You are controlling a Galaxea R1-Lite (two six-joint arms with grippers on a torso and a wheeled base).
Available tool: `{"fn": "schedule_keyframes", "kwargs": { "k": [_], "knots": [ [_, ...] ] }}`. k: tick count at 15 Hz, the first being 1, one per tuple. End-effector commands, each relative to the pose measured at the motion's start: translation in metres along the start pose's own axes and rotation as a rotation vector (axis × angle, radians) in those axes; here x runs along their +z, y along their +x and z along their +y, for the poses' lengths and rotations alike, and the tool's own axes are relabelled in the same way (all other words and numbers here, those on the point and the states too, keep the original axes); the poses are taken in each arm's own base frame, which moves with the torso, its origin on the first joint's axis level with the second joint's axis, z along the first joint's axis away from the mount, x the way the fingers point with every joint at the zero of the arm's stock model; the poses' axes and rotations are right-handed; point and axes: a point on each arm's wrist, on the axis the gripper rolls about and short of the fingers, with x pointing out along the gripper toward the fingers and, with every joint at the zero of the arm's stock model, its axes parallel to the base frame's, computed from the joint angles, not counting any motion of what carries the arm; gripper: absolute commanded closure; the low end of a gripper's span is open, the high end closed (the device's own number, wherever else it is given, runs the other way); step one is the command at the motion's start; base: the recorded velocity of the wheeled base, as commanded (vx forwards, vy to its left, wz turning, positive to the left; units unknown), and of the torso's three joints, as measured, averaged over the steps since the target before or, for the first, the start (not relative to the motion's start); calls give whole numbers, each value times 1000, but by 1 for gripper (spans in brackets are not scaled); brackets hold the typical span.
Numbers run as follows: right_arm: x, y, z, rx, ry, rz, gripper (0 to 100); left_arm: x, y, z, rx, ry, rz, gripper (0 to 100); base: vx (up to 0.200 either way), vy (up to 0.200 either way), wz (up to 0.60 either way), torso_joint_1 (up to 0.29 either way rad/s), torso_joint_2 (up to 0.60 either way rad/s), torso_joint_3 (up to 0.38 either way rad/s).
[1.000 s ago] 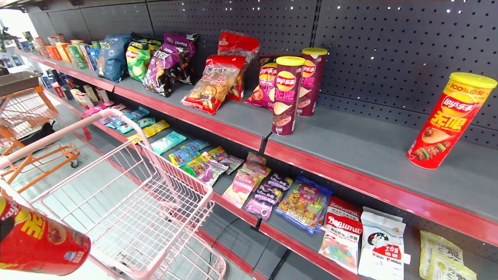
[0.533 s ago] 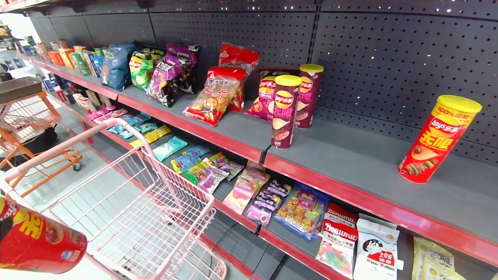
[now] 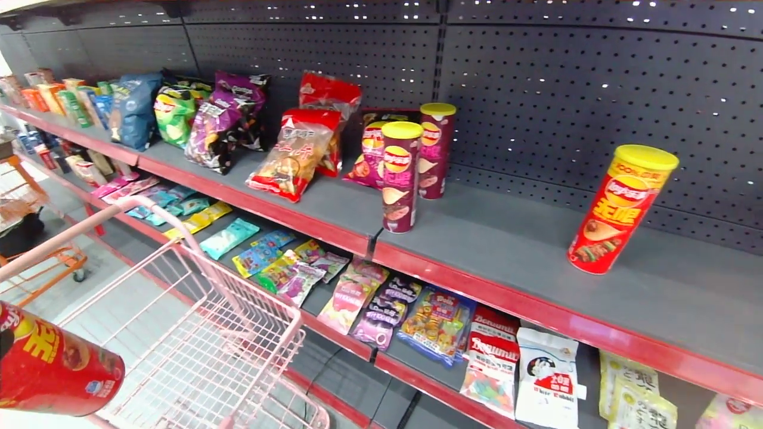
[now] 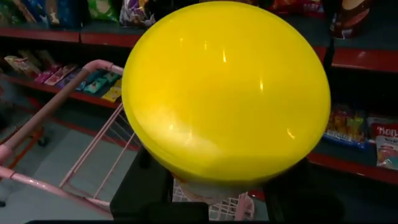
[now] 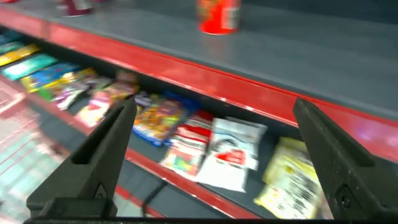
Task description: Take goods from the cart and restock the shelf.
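Step in hand: carry leg, goods out of the pink cart (image 3: 244,287) but not yet on the shelf (image 3: 506,232).

Gripping the red can (image 3: 56,366) in the left gripper (image 4: 214,196), closed on the body, yellow lid (image 4: 227,93) toward the wrist camera. Holding it on its side, low at left, by the cart's near edge and well apart from the shelf. Carrying nothing in the right gripper (image 5: 214,155): spread wide, facing candy bags (image 5: 158,121) below the red lip (image 3: 477,283).

Next, by judgement: raise the can over that lip, turn it upright with lid up, and set it on bare grey board. Probably best just beside the matching red can (image 3: 620,211) standing alone at right, not among the 2 purple cans (image 3: 408,173) at centre. Needs lip clearance and a flat base before release. Tall and narrow, so likely to tip.

Versus 1 s ago: whole head view shifted, shelf goods sliding left and down in frame. Reads as camera motion, not goods moving. Held can at about the same spot in frame.
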Motion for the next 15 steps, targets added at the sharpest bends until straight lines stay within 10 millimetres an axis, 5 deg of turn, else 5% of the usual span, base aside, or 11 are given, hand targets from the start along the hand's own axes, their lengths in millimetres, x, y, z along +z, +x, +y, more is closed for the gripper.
{"fn": "schedule_keyframes", "kwargs": {
  "k": [1, 5, 10, 15],
  "knots": [
    [0, 0, 0, 1, 0, 1, 0, -1, 2, 0, 0, 2, 11, 100, 0, 0, -600, 17, 2, -7],
    [0, 0, 0, 1, -1, 0, 0, 3, 4, 3, 92, 72, 26, 100, 0, 0, -600, 5, 1, 1],
    [0, 0, 0, 1, -3, 0, 0, 1, -2, 3, 113, 107, 9, 100, 0, 0, 0, 0, 0, 0],
    [0, 0, 0, 2, -4, 1, 0, 0, -3, 2, 105, 128, 7, 100, 200, 0, 0, -1, 2, 3]
  ]
}}
